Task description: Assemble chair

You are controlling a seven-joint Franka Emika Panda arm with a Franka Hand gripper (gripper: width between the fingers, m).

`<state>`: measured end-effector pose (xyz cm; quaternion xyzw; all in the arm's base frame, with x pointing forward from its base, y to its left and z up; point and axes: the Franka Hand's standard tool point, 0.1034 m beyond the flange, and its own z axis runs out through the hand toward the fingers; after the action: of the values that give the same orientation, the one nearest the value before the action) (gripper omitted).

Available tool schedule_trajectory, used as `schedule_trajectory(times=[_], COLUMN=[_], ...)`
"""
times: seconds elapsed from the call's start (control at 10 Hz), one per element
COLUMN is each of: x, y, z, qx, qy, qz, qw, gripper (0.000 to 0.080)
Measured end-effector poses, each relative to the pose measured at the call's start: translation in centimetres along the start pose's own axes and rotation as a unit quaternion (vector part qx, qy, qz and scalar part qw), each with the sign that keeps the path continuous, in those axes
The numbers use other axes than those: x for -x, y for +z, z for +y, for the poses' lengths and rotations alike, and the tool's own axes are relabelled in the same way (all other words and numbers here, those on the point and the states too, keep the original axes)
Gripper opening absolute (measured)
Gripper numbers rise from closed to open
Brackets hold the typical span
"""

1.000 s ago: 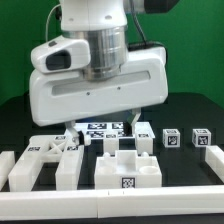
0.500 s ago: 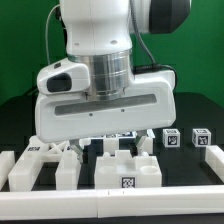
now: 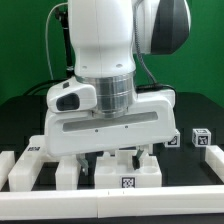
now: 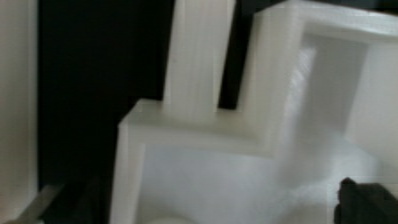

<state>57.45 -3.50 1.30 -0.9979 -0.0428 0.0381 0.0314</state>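
The chair lies in loose white parts. A slab-like part with upright blocks and a tag lies front centre. The X-braced panel lies at the exterior view's left. A tagged cube sits at the right, and another peeks out beside the hand. My gripper hangs low right over the centre part, and its big white hand hides the parts behind. In the wrist view the notched white part fills the frame very close. The gripper is open, with one dark fingertip showing left of the part and the other over it.
Long plain white border rails run along the front, the left and the right of the black table. The robot's arm and hand block the middle of the exterior view.
The hand has come down and toward the front. It now covers the tagged parts in the middle and sits low over the centre part. The parts have not moved.
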Motion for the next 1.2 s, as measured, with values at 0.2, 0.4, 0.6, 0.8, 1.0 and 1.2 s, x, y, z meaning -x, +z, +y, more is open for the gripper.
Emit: schedule_trajectory(times=[0.2,0.4,0.6,0.8,1.0,1.2], x=[-0.08,-0.08,-0.08,-0.08,-0.08,-0.08], y=[-0.06,-0.06,-0.06,-0.06,-0.06,-0.06], z=[-0.06,-0.06,-0.06,-0.06,-0.06,-0.06], qx=[0.0,0.0,0.0,0.0,0.0,0.0], qy=[-0.001,-0.001,-0.001,-0.001,-0.001,-0.001], qz=[0.001,0.001,0.001,0.001,0.001,0.001], qw=[1.0,1.0,1.0,1.0,1.0,1.0], gripper=[0.065,0.0515,0.0223,0.0036,0.0031,0.0031])
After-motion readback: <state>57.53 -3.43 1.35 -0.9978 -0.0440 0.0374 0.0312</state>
